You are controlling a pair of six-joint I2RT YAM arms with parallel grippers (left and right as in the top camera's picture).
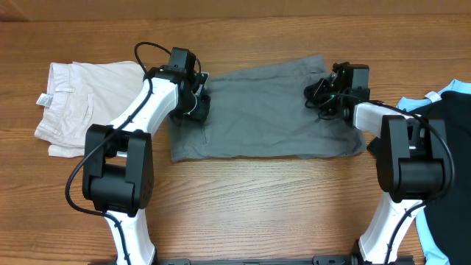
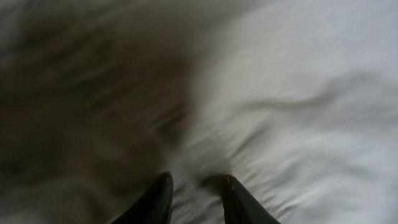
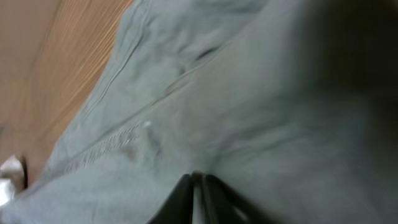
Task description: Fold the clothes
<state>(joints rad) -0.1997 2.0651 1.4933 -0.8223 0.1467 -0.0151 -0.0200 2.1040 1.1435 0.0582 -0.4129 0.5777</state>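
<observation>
shorts: grey shorts (image 1: 265, 110) lie flat mid-table (image 1: 243, 213), long axis left-right | left fingers (image 2: 155, 202): over the left end, in from the far edge, narrowly apart, cloth between, hold cannot be told | right fingers (image 3: 181, 199): on the right end, in from the far edge, tips together against cloth, pinch unclear | judgement: each arm is nearest its own end; the fold probably runs far-to-near.

No text, brand or number is legible in any view. The white tag (image 1: 42, 99) on the cream shorts (image 1: 81, 103) is too small to read, and both wrist views are blurred.
</observation>
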